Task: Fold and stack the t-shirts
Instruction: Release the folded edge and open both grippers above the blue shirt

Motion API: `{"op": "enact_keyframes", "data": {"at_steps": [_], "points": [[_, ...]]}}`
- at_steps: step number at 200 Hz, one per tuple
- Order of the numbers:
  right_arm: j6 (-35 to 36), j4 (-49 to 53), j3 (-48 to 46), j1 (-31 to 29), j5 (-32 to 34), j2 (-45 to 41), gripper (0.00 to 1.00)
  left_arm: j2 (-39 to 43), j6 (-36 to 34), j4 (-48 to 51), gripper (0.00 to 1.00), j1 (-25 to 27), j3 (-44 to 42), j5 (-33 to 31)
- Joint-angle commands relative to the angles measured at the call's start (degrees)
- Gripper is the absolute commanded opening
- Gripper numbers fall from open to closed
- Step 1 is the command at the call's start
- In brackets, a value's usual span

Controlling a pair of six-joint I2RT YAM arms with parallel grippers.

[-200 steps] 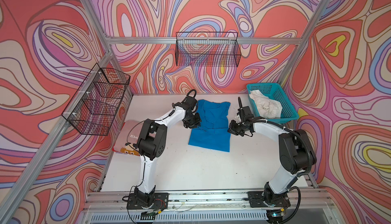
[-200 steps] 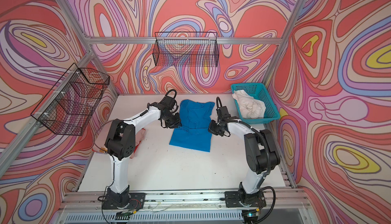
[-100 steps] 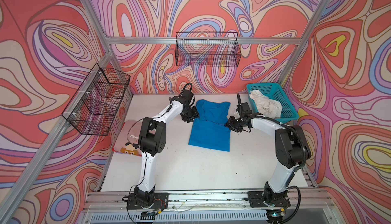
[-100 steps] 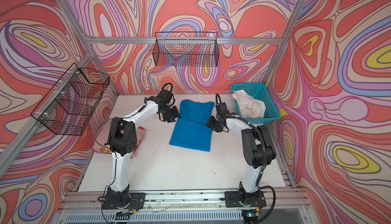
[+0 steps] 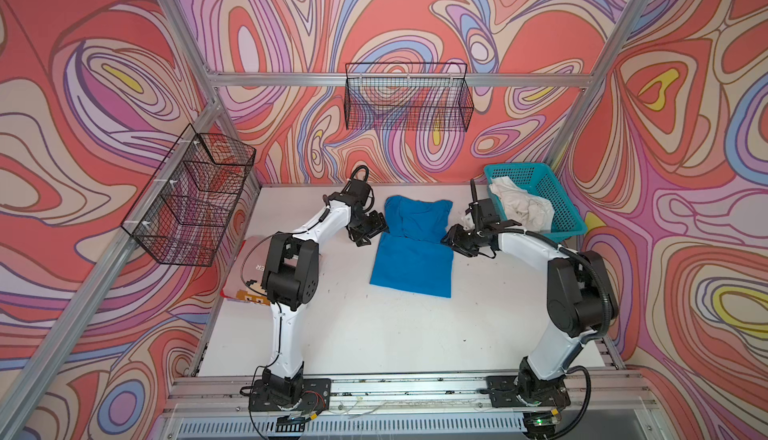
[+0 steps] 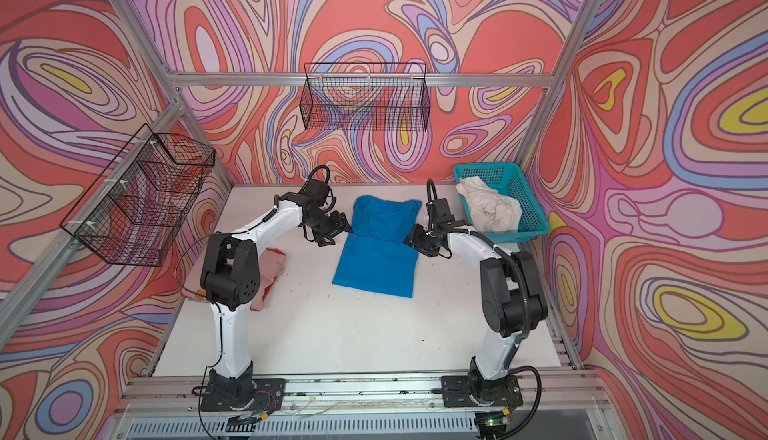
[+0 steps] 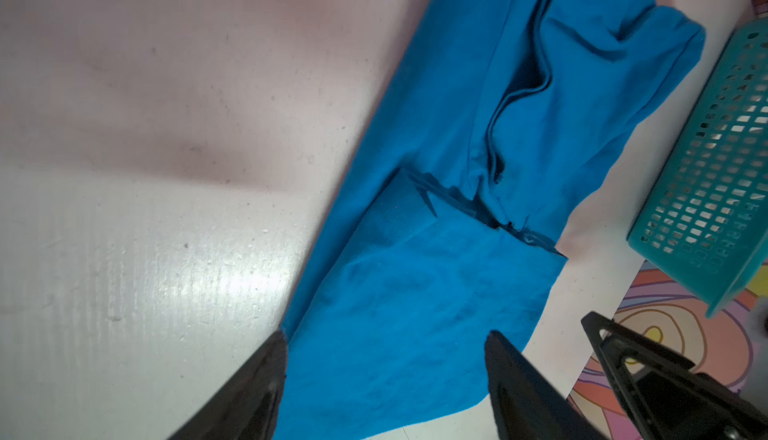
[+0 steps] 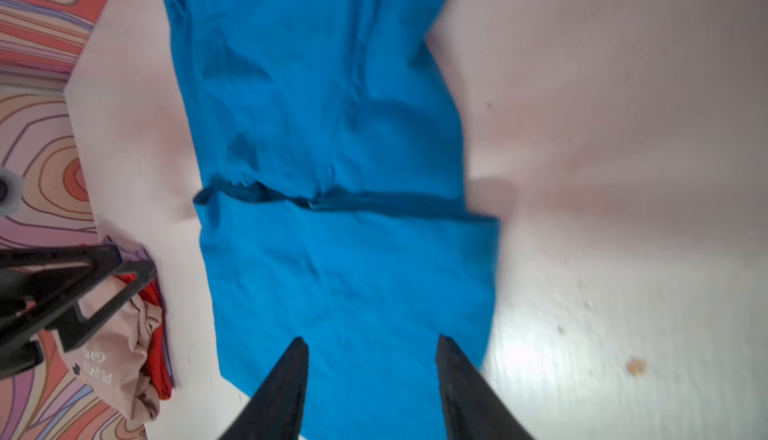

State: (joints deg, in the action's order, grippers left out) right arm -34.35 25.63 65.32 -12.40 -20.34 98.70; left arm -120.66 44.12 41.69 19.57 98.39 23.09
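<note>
Blue shirt narrowed to a strip, both tools open at its flanks; the first cross fold is already laid.

The blue t-shirt (image 5: 411,247) lies flat on the desk (image 5: 374,334) toward 12 o'clock, sleeves turned in and the free edge of the folded-over end across its middle. The left tool (image 5: 373,231) sits at its 9 o'clock edge and the right tool (image 5: 454,240) at its 3 o'clock edge, each with jaws apart and empty. The next move probably calls for gripping both corners of one end and carrying them over the other. The pink t-shirt (image 5: 249,265) lies at the desk's 9 o'clock edge. The off-white t-shirt (image 5: 521,209) is crumpled in the teal basket (image 5: 571,220) at 2 o'clock.
</note>
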Motion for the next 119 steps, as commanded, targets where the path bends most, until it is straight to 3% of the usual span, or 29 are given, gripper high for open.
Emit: {"op": "enact_keyframes", "data": {"at_steps": [1, 34, 66, 119], "points": [[2.1, 1.9, -3.8, 0.2, 1.7, -4.7, 0.53, 1.1, -1.0, -1.7, 0.72, 0.2, -3.2, 0.0], [2.9, 0.3, -8.9, 0.1, 0.0, -6.3, 0.53, -0.9, -1.3, -1.6, 0.64, 0.5, -2.0, -0.9], [3.6, -0.3, -10.5, -0.9, -0.4, -6.8, 0.53, -2.9, -1.8, -2.6, 0.62, 1.7, 0.9, -1.1], [4.2, 0.3, -10.7, -1.0, 0.2, -8.3, 0.52, -8.6, -6.8, 3.4, 0.53, 3.2, 10.2, -8.7]]}}
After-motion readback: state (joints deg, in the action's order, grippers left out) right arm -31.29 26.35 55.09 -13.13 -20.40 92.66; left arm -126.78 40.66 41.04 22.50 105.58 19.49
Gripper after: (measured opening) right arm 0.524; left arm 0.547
